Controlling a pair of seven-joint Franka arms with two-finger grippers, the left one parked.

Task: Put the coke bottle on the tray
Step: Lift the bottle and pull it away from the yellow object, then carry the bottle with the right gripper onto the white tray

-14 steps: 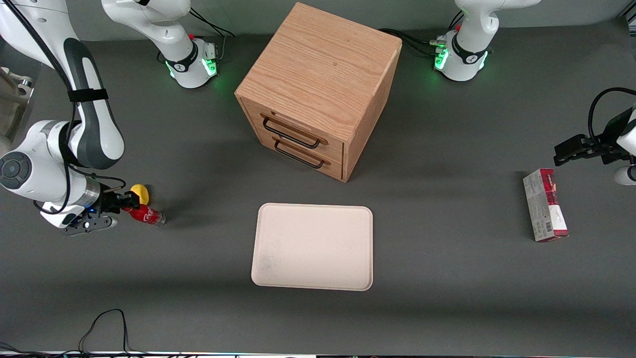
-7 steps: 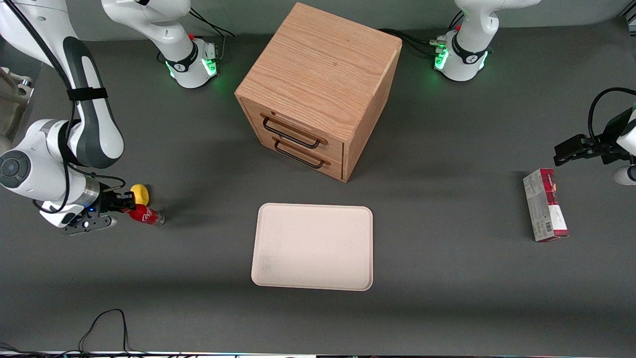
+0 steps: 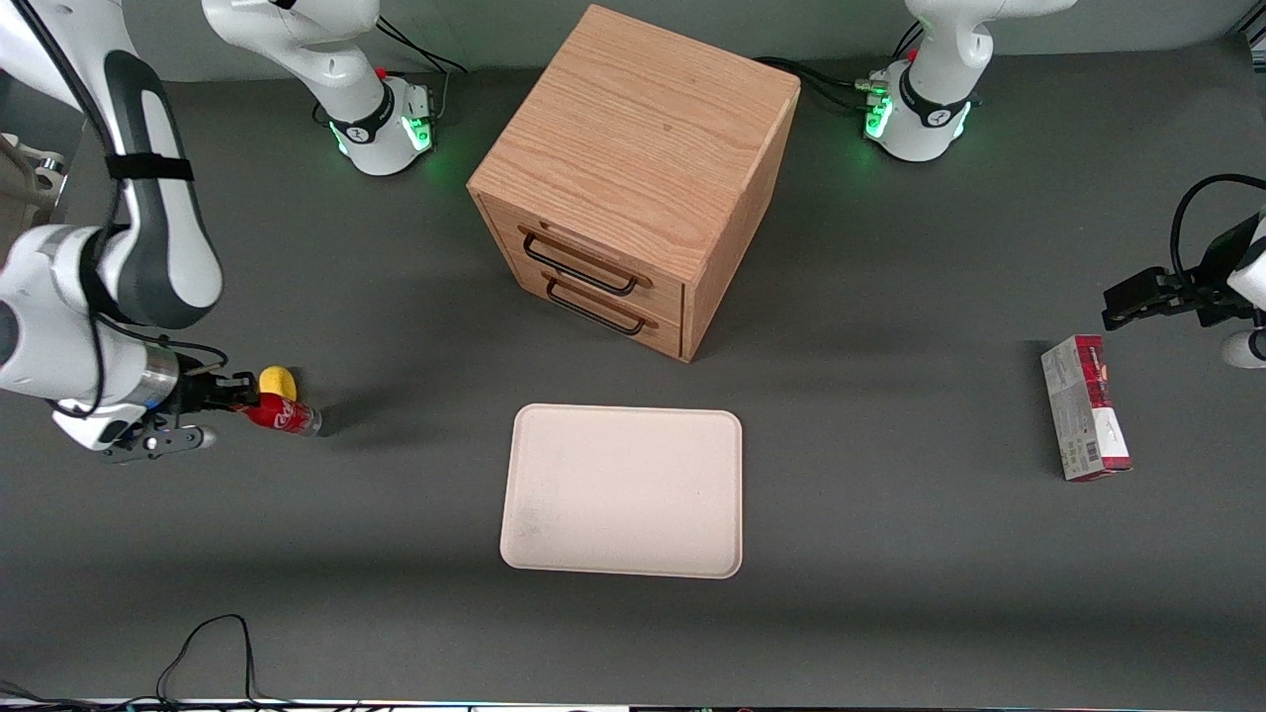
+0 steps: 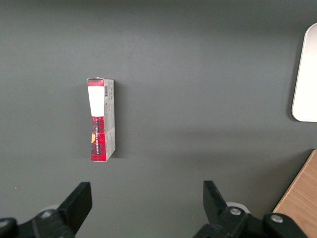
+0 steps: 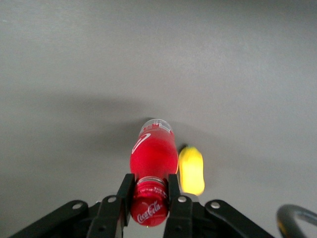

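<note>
The coke bottle [image 3: 280,416] is tiny and red with a white script logo and a clear base. My right gripper [image 3: 237,405] is shut on its capped neck at the working arm's end of the table and holds it tilted, base pointing toward the tray. In the right wrist view the fingers [image 5: 125,191] clamp the neck of the bottle [image 5: 153,151], with the red cap [image 5: 150,208] between them. The cream-white tray [image 3: 623,490] lies flat in front of the drawer cabinet, nearer the front camera, well apart from the bottle.
A small yellow rounded object [image 3: 278,381] sits right beside the bottle, also in the right wrist view [image 5: 191,171]. A wooden two-drawer cabinet [image 3: 633,178] stands mid-table. A red-and-grey carton [image 3: 1085,407] lies toward the parked arm's end.
My gripper, holding the bottle, has risen slightly; the bottle is still right beside the yellow object.
</note>
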